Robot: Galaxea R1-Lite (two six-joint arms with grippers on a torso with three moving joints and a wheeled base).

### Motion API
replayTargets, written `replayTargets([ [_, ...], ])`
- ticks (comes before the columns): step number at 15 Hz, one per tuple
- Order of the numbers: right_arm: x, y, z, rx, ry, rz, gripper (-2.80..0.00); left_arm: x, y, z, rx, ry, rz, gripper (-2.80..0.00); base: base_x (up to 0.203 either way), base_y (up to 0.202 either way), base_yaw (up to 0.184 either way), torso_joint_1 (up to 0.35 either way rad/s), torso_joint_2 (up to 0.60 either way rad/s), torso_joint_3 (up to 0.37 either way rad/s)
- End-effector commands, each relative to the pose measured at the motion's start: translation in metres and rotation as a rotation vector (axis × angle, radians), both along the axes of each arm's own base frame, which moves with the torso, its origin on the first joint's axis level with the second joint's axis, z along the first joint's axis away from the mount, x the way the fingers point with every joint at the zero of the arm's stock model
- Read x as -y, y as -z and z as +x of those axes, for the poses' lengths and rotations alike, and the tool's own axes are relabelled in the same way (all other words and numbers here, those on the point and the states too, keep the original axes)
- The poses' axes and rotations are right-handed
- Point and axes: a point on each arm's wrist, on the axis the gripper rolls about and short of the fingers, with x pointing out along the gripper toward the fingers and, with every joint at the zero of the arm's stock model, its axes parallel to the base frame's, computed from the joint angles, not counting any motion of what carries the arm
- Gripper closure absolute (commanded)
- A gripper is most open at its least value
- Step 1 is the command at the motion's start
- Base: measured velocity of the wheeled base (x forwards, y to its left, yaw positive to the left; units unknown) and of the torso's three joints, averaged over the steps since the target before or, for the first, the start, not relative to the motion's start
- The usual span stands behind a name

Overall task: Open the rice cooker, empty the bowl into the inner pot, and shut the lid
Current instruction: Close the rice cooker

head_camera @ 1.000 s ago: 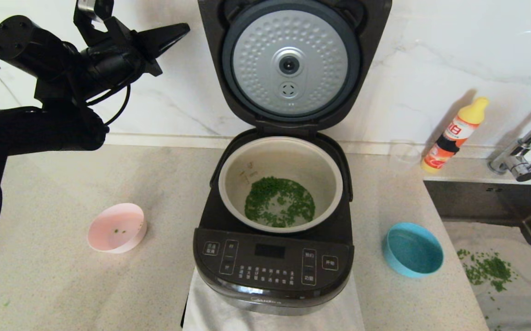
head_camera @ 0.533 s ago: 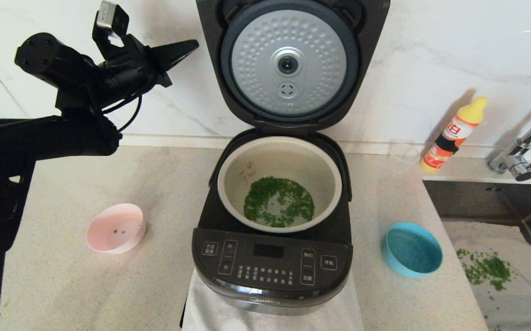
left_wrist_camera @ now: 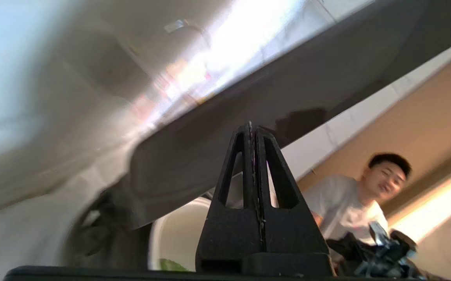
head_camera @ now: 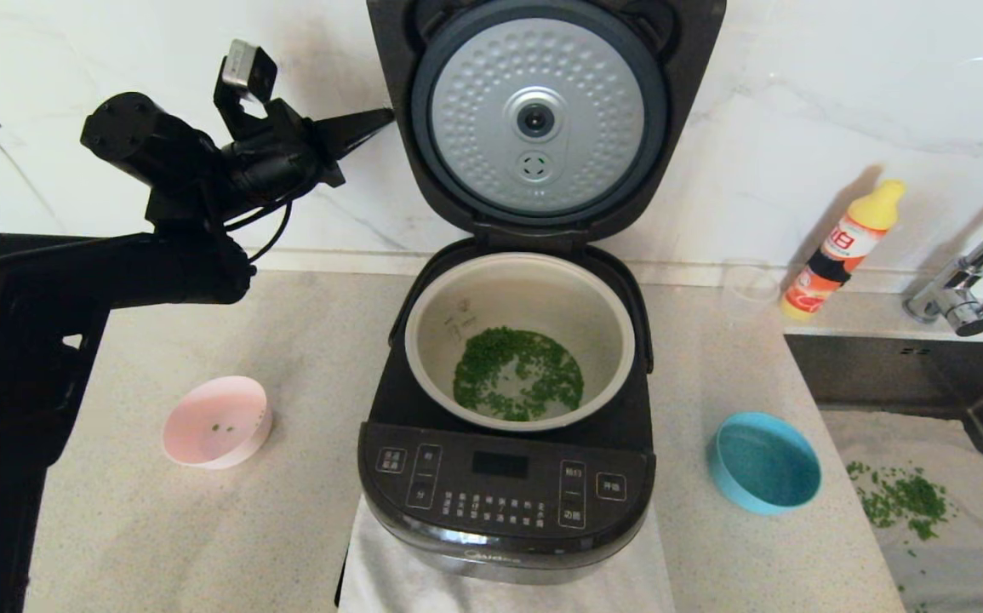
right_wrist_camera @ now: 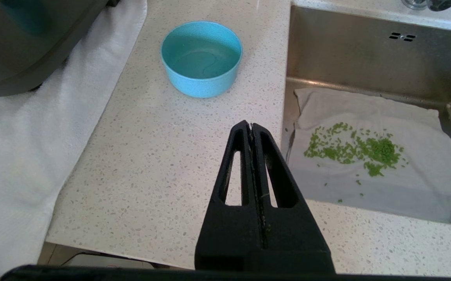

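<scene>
The black rice cooker (head_camera: 504, 494) stands open at the middle of the counter. Its lid (head_camera: 538, 119) is upright, dimpled silver underside facing me. The inner pot (head_camera: 518, 294) holds green bits (head_camera: 517, 375). A pink bowl (head_camera: 217, 421), nearly empty, sits to the cooker's left. My left gripper (head_camera: 385, 115) is shut and empty, raised with its tip at the lid's left edge; the left wrist view shows it (left_wrist_camera: 252, 127) close against the lid's dark back (left_wrist_camera: 287, 89). My right gripper (right_wrist_camera: 250, 127) is shut and empty above the counter's front, near a blue bowl (right_wrist_camera: 202, 58).
The blue bowl (head_camera: 765, 462) stands right of the cooker. A sink (head_camera: 925, 443) at the right holds a cloth with spilled green bits (head_camera: 900, 498). A yellow bottle (head_camera: 844, 247), a clear cup (head_camera: 748, 285) and a tap (head_camera: 963, 281) stand at the back. A white towel (head_camera: 389, 579) lies under the cooker.
My left arm has moved right and slightly down, bringing the shut gripper's tip from well left of the lid up to its left edge. Nothing else moved.
</scene>
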Motion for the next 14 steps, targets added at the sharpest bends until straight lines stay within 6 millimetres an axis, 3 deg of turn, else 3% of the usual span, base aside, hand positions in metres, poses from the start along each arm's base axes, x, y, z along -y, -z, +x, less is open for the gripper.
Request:
replayTargets([
  [1,0.0,0.0,0.0,0.0,-0.001,0.0,0.0,0.007,0.007,0.003,-0.014,0.022,0.006,0.0,0.0,0.0,0.0,0.0,0.0,0.0],
  [5,0.0,0.0,0.0,0.0,-0.001,0.0,0.0,0.016,0.013,0.006,-0.014,0.041,0.015,0.0,0.0,0.0,0.0,0.0,0.0,0.0],
  [9,0.0,0.0,0.0,0.0,-0.001,0.0,0.0,0.014,0.007,0.001,0.008,0.04,0.016,0.0,0.0,0.0,0.0,0.0,0.0,0.0],
  [14,0.0,0.0,0.0,0.0,-0.001,0.0,0.0,0.001,-0.03,-0.026,0.084,0.016,0.01,0.0,0.0,0.0,0.0,0.0,0.0,0.0],
])
